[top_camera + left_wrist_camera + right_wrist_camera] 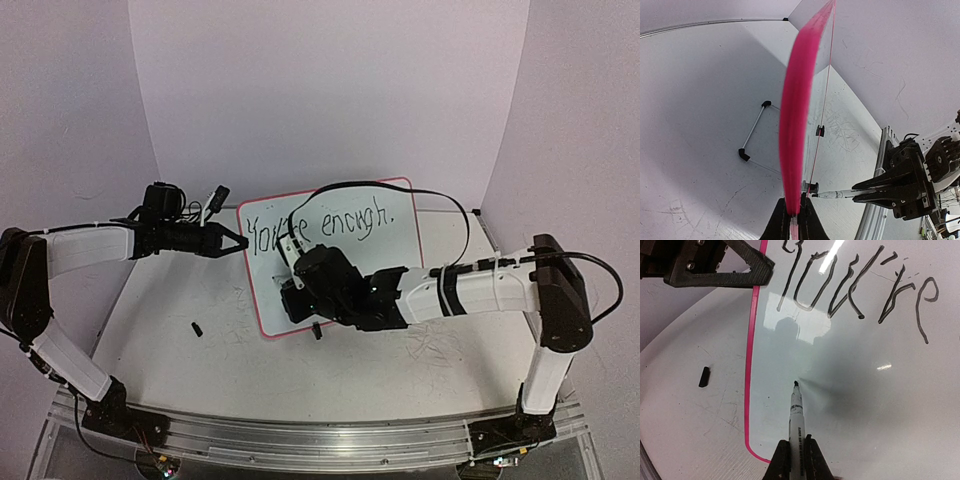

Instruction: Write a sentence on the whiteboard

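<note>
Roughly at the middle of the desk (170,290) stands the whiteboard (395,248), propped on its wire stand (754,134) with the written face turned toward the arms. Along its top runs the sentence (365,223), black handwriting that reads "You're enough." in one line. The left end effector (240,242) comes in from 9 o'clock and is clamped tight on the board's left rim near the upper corner. In the left wrist view the pink rim is pinched edge-on between its fingers. The right end effector (797,446) is closed around a marker (796,412), which points toward 12 o'clock in its own view with the tip at the board below the "Y". Whether the tip touches or sits just off the surface is hard to tell. A small black piece (196,327), possibly the marker's cap, lies on the desk at about 8 o'clock from the board.
</note>
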